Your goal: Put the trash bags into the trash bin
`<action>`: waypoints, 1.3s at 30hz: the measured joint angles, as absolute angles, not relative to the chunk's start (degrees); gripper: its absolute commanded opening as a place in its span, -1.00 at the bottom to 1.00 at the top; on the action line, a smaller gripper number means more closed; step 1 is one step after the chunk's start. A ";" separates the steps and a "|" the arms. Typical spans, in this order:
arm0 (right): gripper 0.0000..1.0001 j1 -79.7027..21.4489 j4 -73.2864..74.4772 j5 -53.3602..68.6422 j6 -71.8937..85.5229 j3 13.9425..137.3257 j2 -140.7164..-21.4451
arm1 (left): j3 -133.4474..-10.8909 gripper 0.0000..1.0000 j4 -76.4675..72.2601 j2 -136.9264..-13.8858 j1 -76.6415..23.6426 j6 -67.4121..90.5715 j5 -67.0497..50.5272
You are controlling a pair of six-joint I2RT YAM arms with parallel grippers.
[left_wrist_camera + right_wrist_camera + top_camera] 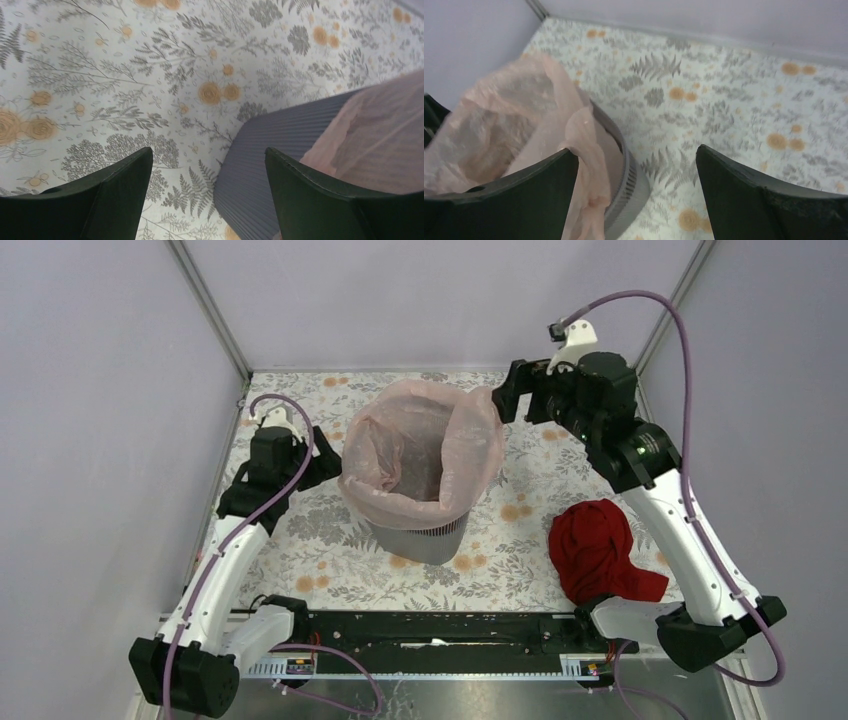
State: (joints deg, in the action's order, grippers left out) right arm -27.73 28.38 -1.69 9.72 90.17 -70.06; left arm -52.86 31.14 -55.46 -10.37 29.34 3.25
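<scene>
The dark grey mesh trash bin (428, 538) stands mid-table. The pale-pink trash bag (425, 445) lines it, its mouth open and folded over the rim. My left gripper (325, 462) is open and empty, low beside the bin's left wall; its wrist view shows the bin's ribbed side (270, 150) and bag film (380, 135). My right gripper (505, 392) is open at the bin's far right rim; its left finger (524, 200) lies against a hanging fold of the bag (584, 150), with the bin rim (631, 185) below the jaws.
A dark red cloth (600, 548) lies on the floral tablecloth (530, 480) at the right, by the right arm's base. Grey walls close the back and both sides. A black rail (430, 632) runs along the near edge.
</scene>
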 measured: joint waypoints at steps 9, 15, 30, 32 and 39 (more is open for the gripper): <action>0.72 -28.12 28.18 -1.43 14.22 64.34 -60.71 | -52.75 0.67 28.42 -48.62 -10.35 28.73 -3.01; 0.44 -28.12 24.14 -3.46 16.86 53.17 -55.46 | -51.86 0.63 28.56 -49.89 -10.35 28.97 -3.86; 0.57 -28.12 11.66 1.58 21.12 41.78 -64.64 | -47.70 0.37 27.66 -51.07 -10.37 32.38 -9.10; 0.74 -28.12 12.75 0.67 21.80 41.93 -63.44 | -47.62 0.34 27.46 -51.94 -10.37 32.49 -9.30; 0.85 -28.12 24.18 -8.64 22.35 47.55 -56.07 | -48.21 0.37 28.40 -52.18 -10.35 31.73 -4.89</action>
